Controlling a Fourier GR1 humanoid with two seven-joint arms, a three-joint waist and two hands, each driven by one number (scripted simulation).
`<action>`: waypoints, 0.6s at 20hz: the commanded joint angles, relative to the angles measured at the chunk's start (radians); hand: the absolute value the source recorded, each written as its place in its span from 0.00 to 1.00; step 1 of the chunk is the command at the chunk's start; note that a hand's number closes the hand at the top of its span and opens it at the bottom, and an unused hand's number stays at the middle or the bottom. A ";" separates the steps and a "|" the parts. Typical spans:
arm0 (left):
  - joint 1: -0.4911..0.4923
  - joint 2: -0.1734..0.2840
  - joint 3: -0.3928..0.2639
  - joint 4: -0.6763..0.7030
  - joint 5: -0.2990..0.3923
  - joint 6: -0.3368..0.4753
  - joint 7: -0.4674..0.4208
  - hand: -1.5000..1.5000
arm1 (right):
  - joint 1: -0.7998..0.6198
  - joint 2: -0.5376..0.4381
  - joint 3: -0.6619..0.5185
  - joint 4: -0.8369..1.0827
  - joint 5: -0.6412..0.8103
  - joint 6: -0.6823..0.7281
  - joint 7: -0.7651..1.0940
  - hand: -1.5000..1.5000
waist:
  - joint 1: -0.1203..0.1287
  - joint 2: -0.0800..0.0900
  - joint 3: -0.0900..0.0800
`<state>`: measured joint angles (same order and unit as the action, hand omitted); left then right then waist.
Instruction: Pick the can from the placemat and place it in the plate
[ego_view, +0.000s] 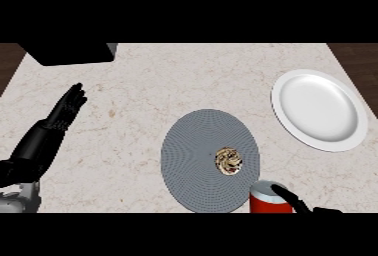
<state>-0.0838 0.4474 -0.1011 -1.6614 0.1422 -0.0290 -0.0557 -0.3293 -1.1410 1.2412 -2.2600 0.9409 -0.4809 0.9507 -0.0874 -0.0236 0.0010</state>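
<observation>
Marble-patterned counter (148, 75), pale cream with faint brown veins, fills nearly all I can see; dark wood-toned floor shows at the upper corners beyond its edges. A black box-like object (70, 52) sits at the counter's far left edge.

My left hand (63, 112) stands at the left side, fingers straight and together, pointing up and away, holding nothing, well apart from everything else.

The round grey placemat (199, 145) lies in the middle, finely ribbed, with a small round tiger-face emblem (228, 161) on it just right of its centre. I can read no writing anywhere.

The red can (267, 201) with its silvery top stands at the placemat's near right rim, close to the view's lower edge. My right hand (295, 202) shows only as dark fingers curling against the can's right side and over its top.

The white plate (319, 110) rests at the far right of the counter, apart from the placemat, with nothing on it.
</observation>
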 joint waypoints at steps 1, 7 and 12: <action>-0.007 -0.022 -0.026 -0.009 -0.020 0.001 -0.001 0.50 | 0.086 -0.184 -0.118 -0.104 0.035 -0.158 0.068 1.00 | 0.029 0.013 0.001; -0.077 -0.061 -0.040 0.033 -0.040 -0.002 0.004 0.50 | 0.207 -0.274 -0.225 0.015 -0.023 -0.351 0.014 1.00 | 0.059 0.022 0.001; -0.076 -0.054 -0.020 0.060 -0.031 -0.039 -0.034 0.50 | 0.212 -0.239 -0.314 0.154 -0.200 -0.467 -0.122 1.00 | 0.086 0.030 0.001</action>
<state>-0.1422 0.4018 -0.1270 -1.6379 0.1114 -0.0500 -0.0606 -0.1295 -1.3863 0.9933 -2.1988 0.8494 -0.7971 0.8752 -0.0191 -0.0009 0.0015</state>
